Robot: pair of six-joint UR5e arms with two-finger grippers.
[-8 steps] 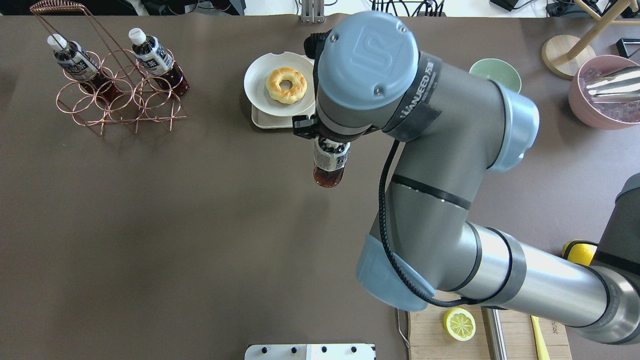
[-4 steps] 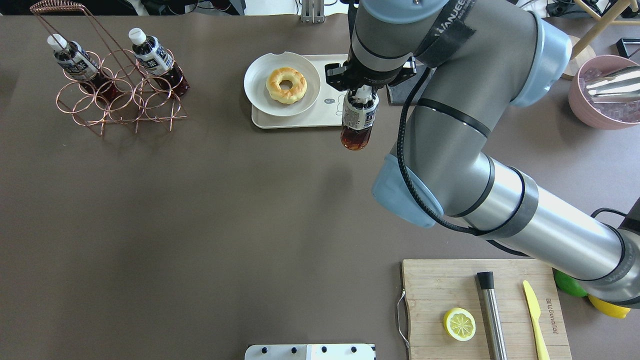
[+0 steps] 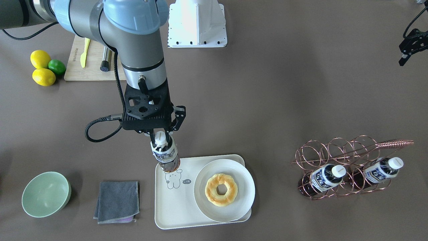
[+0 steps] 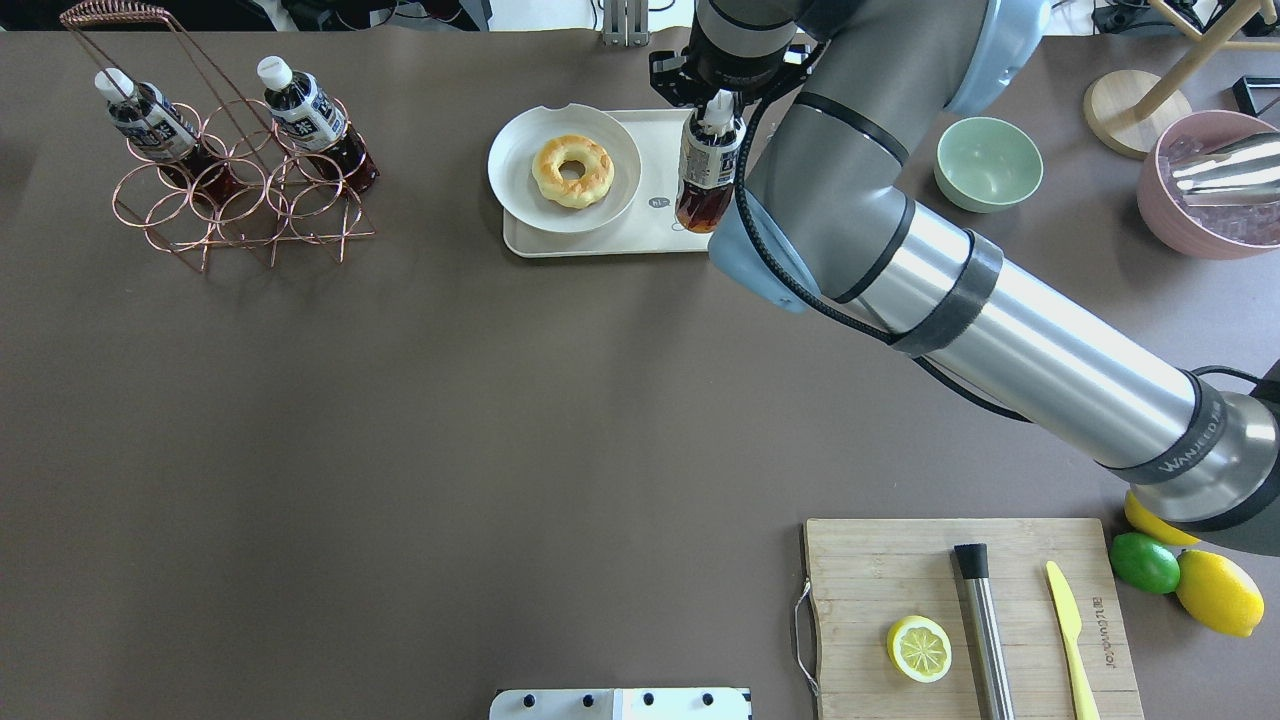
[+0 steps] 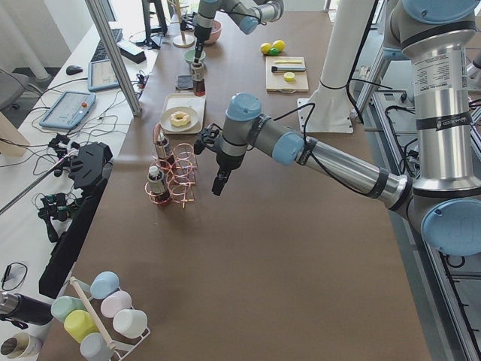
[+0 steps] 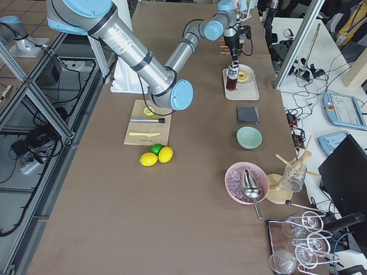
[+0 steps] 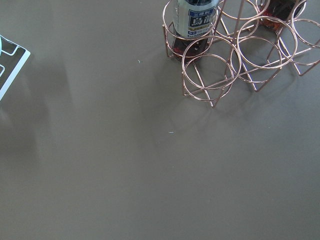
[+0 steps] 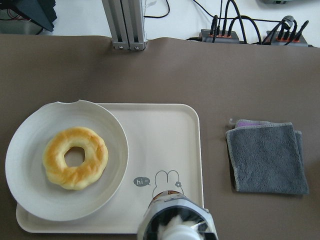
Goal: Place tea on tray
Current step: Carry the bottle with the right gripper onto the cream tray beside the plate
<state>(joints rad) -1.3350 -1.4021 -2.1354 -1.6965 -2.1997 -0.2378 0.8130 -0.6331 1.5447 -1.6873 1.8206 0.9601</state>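
I found the right gripper (image 3: 161, 137) stretched to the table's far side, pointing down, clamped on the tea bottle (image 3: 165, 154) at its neck, upright over the tray (image 3: 174, 209) corner, beside a plate (image 3: 246, 192) holding a doughnut (image 3: 221, 189).

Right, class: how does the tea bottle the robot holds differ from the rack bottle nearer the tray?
The held tea is gripped at its cap by the right gripper; the rack bottle is untouched. The held tea is at a corner of the tray; the rack bottle sits in a copper wire rack. Both have white caps and dark tea.
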